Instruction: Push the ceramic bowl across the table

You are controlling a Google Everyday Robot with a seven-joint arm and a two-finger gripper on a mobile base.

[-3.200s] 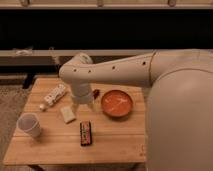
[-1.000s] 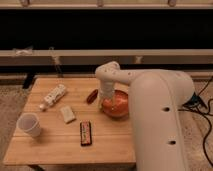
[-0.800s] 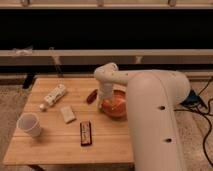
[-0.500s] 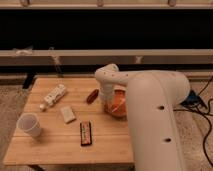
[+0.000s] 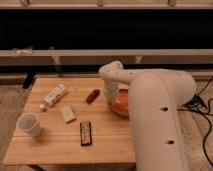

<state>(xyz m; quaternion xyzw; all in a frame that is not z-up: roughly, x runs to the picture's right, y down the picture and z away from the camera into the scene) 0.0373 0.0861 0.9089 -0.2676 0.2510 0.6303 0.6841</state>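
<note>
The orange-red ceramic bowl (image 5: 121, 106) sits near the right edge of the light wooden table (image 5: 55, 142), and my arm covers much of it. My gripper (image 5: 109, 98) is down at the bowl's left rim, at the end of the big white arm that reaches in from the right. The gripper's tip is hidden against the bowl.
A white paper cup (image 5: 29, 124) stands at the front left. A white bottle (image 5: 54, 95) lies at the back left, with a white packet (image 5: 67, 114), a dark bar (image 5: 86, 133) and a red-brown item (image 5: 92, 95) near the middle. A dark bench runs behind the table.
My arm has swung from over the table's middle to the bowl's left side. In the last second it has kept moving, and the bowl stays in about the same place.
</note>
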